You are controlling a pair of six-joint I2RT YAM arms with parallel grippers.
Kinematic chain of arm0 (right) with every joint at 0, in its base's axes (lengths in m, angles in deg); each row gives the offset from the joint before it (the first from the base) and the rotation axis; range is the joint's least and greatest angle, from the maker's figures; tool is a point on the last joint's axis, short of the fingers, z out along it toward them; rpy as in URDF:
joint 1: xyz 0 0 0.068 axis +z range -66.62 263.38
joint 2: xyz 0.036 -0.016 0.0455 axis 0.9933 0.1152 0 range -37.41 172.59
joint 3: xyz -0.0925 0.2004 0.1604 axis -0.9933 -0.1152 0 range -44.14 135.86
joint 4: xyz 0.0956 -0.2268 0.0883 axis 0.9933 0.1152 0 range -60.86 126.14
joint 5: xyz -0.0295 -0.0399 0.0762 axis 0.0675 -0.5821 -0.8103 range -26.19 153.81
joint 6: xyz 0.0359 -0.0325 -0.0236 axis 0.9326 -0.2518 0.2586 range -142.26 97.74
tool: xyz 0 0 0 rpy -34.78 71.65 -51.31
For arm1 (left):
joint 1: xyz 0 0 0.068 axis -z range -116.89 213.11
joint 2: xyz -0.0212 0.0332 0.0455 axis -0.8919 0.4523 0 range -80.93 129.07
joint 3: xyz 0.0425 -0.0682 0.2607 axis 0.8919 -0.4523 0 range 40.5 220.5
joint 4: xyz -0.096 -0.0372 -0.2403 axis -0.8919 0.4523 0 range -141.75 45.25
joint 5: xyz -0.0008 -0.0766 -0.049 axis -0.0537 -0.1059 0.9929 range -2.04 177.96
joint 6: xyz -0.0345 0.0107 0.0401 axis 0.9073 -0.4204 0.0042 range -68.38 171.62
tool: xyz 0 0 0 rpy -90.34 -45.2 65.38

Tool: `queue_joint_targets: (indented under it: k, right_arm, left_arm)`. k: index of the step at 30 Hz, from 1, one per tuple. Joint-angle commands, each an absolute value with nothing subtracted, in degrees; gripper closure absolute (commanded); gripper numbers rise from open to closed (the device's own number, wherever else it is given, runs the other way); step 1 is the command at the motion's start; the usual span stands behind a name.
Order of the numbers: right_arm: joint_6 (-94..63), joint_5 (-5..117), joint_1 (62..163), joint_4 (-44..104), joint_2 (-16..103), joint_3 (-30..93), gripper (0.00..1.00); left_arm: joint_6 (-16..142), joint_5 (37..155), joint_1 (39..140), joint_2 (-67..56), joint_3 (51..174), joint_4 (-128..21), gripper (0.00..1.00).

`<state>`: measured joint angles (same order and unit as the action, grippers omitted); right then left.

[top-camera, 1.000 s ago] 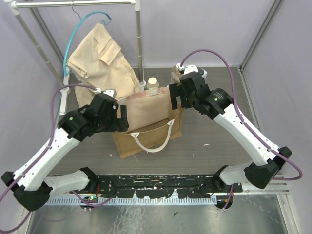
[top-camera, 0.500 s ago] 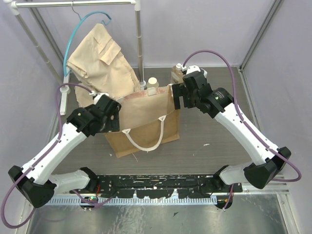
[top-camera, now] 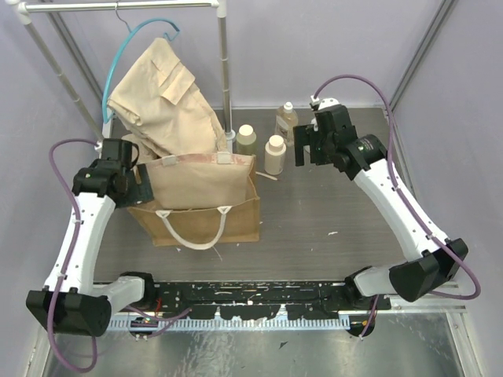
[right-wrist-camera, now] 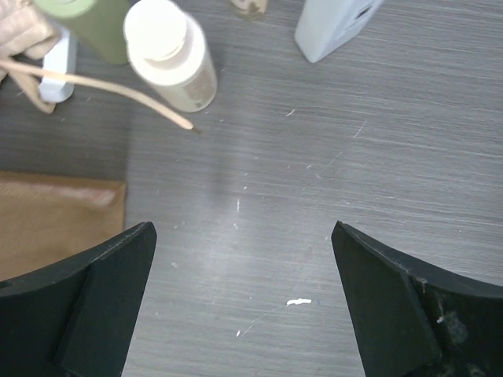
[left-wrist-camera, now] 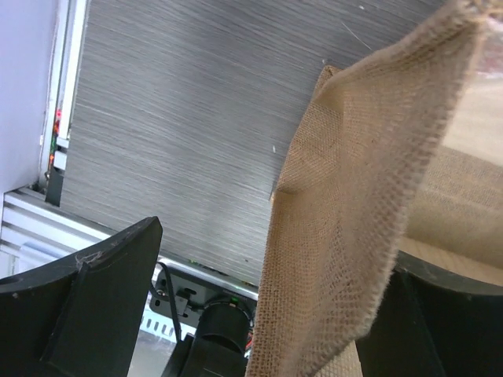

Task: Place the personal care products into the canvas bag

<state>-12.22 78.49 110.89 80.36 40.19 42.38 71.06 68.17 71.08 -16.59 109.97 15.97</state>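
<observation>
The tan canvas bag (top-camera: 200,200) stands upright left of centre, its cream handle hanging over the front. My left gripper (top-camera: 145,182) is open at the bag's left edge, and the bag's wall (left-wrist-camera: 354,196) hangs between its spread fingers (left-wrist-camera: 267,251). My right gripper (top-camera: 301,145) is open and empty above the table (right-wrist-camera: 244,228), right of the bottles. The olive-green bottle (top-camera: 247,139), the cream-beige bottle (top-camera: 274,155) and the amber bottle (top-camera: 286,122) stand behind the bag's right end. The right wrist view shows the cream-beige bottle (right-wrist-camera: 169,51), the olive-green one (right-wrist-camera: 86,20) and the flat white bottle (right-wrist-camera: 334,23).
A beige garment (top-camera: 157,94) hangs on a teal hanger from a white rack, whose pole (top-camera: 225,71) stands just behind the bag. A thin cream cord (right-wrist-camera: 102,82) lies by the bottles. Walls close in the back and both sides.
The bag has slid left with my left gripper. My right gripper has left the bag's right rim and moved right and back, uncovering the bottles.
</observation>
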Motion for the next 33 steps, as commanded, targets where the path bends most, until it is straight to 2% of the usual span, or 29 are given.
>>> queue_joint_targets:
  k: [1, 12, 26, 33]
  right_arm:
    - [-15.0, 73.1, 105.2, 75.9, 42.4, 43.1, 0.0]
    - [-11.0, 64.0, 104.8, 70.0, 58.4, 54.8, 0.0]
    - [-5.9, 70.2, 107.3, 71.3, 79.2, 71.1, 0.0]
    - [-5.1, 72.9, 107.7, 72.7, 84.2, 71.7, 0.0]
  left_arm:
    - [64.1, 75.1, 64.6, -16.2, 108.9, 13.0, 0.02]
    - [62.8, 80.2, 64.3, -16.8, 105.6, 9.5, 0.02]
    - [62.0, 83.4, 64.3, -20.6, 104.5, 9.8, 0.02]
    - [62.1, 84.6, 64.3, -21.2, 104.8, 9.3, 0.02]
